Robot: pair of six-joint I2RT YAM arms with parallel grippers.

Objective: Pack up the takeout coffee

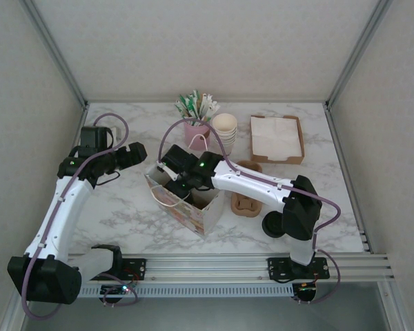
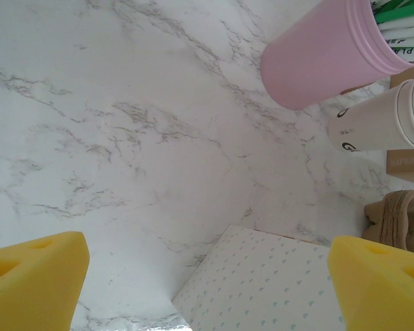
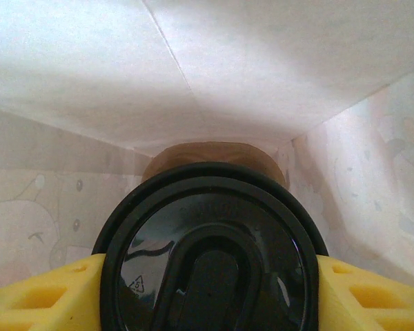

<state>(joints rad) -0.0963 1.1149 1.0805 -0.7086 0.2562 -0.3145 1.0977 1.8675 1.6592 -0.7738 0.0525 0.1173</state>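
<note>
While R gripper [image 3: 207, 300] holds coffee [image 3: 207, 227], in bag [image 3: 262, 83]

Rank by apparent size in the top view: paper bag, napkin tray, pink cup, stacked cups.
1. paper bag
2. napkin tray
3. pink cup and stacked cups: they look alike, so I won't rank them.

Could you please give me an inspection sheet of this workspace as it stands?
Surface: marble tabletop, no spills seen.
Job's things: takeout coffee, black lid on, inside the patterned paper bag.
Clutter: pink cup of wrapped sticks, stacked paper cups, napkin tray, pulp cup carrier.
Hands: right hand shut on the coffee; left hand open, empty, beside the bag.
Cables: purple cables run along both arms.
Surroundings: white walls, metal frame.
</note>
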